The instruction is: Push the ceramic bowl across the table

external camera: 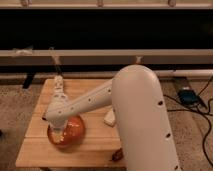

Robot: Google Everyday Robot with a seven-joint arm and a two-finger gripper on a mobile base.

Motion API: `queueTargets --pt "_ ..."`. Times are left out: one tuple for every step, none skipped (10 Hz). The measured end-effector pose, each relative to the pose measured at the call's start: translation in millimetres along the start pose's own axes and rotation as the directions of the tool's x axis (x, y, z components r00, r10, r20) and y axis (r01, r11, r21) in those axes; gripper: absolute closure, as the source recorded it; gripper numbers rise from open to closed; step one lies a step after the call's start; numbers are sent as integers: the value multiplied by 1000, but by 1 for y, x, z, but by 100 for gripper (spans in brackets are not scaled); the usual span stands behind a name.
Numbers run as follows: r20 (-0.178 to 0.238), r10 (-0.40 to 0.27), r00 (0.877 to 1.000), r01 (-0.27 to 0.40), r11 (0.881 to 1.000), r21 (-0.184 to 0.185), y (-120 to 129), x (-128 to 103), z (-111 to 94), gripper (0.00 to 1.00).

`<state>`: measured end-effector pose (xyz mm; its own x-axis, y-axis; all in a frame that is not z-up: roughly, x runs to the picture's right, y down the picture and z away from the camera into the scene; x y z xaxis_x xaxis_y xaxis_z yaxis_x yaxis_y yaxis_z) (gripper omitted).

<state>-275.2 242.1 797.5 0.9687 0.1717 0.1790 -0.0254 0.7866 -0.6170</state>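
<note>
The orange ceramic bowl [70, 132] sits on the light wooden table [87, 150], in its front left part. My white arm reaches from the right across the table to the bowl. My gripper [57, 134] is at the bowl's left side, down at or inside its rim, and partly covers it. The gripper's end is hidden against the bowl.
A small white block [109, 118] lies right of the bowl, close to my arm. A reddish item [117, 155] lies at the table's front edge. A small pale bottle-like item [58, 83] stands at the far left. Cables and a blue device [187, 95] lie on the floor at right.
</note>
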Motion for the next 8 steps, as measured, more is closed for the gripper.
queueTargets --pt "4 -4 1000 4 1000 -5 7 -10 3 20" --pt "10 -11 1000 11 1000 -12 20 -26 7 20" --pt "16 -19 1000 19 1000 -14 31 -38 8 20" --pt "23 -28 999 29 999 -14 42 -51 8 20" --pt "27 -37 999 37 999 -14 51 -60 6 20" --pt "30 -54 998 54 999 -6 59 -72 2 20" --pt "23 -61 998 61 998 3 59 -73 -2 20" --pt "16 -72 997 71 997 19 59 -76 -10 20"
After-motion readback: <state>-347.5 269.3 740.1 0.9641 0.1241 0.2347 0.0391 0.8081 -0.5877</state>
